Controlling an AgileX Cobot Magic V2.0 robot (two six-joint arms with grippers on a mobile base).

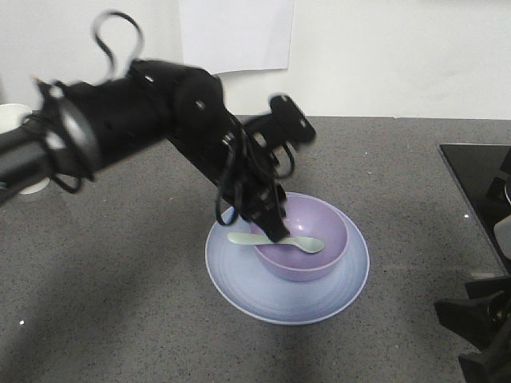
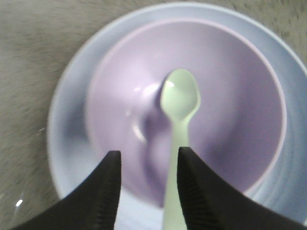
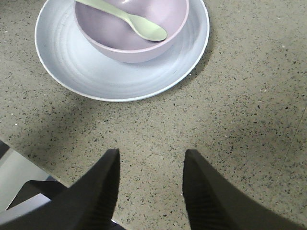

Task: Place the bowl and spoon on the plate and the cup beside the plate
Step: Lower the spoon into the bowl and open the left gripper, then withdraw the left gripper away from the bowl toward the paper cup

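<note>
The lavender bowl (image 1: pixel 323 227) sits on the pale blue plate (image 1: pixel 239 275) at mid counter. The mint spoon (image 1: pixel 307 245) lies across the bowl, scoop inside and handle sticking out over the left rim. My left gripper (image 1: pixel 270 227) hangs open just above that handle. In the left wrist view the spoon (image 2: pixel 180 98) runs beside the right finger, and the jaws of my left gripper (image 2: pixel 149 151) stand wide apart over the bowl (image 2: pixel 240 110) and plate (image 2: pixel 64 124). My right gripper (image 3: pixel 151 152) is open over bare counter, short of the plate (image 3: pixel 96 72). A white-rimmed vessel (image 1: pixel 12 116) at far left, mostly hidden by the arm, may be the cup.
A black panel (image 1: pixel 479 179) lies on the counter at the right edge. The right arm's black parts (image 1: pixel 479 331) fill the lower right corner. The counter's front edge (image 3: pixel 21 175) shows close behind my right gripper. A white sheet (image 1: pixel 235 36) hangs on the back wall.
</note>
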